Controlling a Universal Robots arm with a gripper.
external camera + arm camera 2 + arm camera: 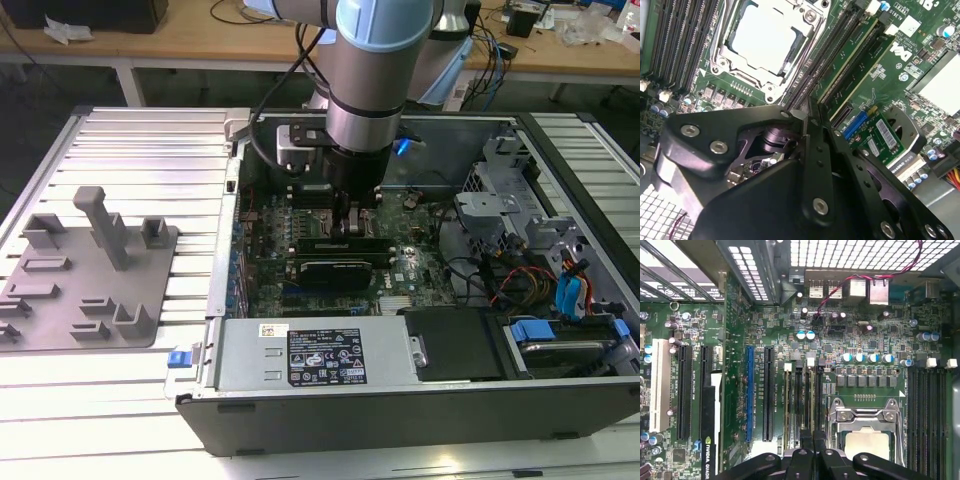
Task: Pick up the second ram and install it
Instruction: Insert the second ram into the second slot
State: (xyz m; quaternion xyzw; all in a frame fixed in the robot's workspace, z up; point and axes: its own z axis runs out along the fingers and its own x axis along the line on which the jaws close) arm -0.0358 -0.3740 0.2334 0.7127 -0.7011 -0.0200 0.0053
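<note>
In the exterior view my gripper reaches down into the open computer case, over the motherboard. The second ram, a long green stick, stands on edge in a black slot beside the CPU socket. Its middle is between the black fingers. In the second wrist view the gripper is closed tight, with a thin seam between the fingers. The first wrist view puts the gripper right over the row of memory slots, next to the CPU socket.
A grey fixture plate with upright holders lies on the ribbed table at the exterior view's left. Inside the case are a black graphics card, the power supply, a drive cage and cables at the right.
</note>
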